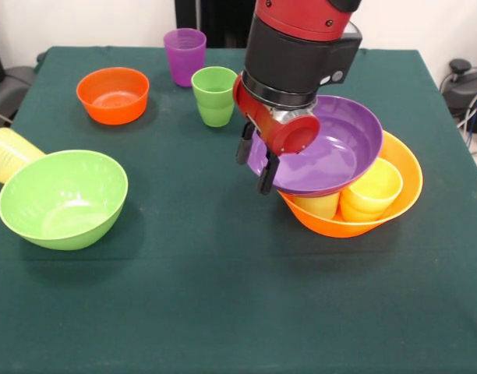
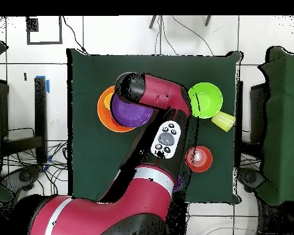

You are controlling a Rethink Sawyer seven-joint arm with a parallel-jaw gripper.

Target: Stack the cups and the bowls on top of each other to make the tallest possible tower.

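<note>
Right of centre in the front view, the gripper (image 1: 254,160) is at the left rim of the purple bowl (image 1: 332,148), its dark fingers (image 1: 266,173) open over the edge. That bowl sits tilted on top of the tower (image 1: 355,187), whose base is the yellow-orange bowl (image 1: 406,183); inside the base, under the purple bowl, two cups show, a yellow-orange cup (image 1: 316,206) and a pale yellow cup (image 1: 375,187) just beside it. At the left, the lime bowl (image 1: 63,199) stands upright on the green table (image 1: 223,312), and a yellow cup (image 1: 8,152) lies on its side touching the bowl's upper left rim. In the upper left stands the orange bowl (image 1: 114,95). Near the top centre a purple cup (image 1: 185,54) stands upright, with a lime cup (image 1: 214,95) just to its lower right, looking like two nested cups. From overhead, the arm (image 2: 155,122) crosses the table and covers much of the tower (image 2: 109,116) at centre left, while the lime bowl (image 2: 206,100) and orange bowl (image 2: 198,158) lie to the right.
</note>
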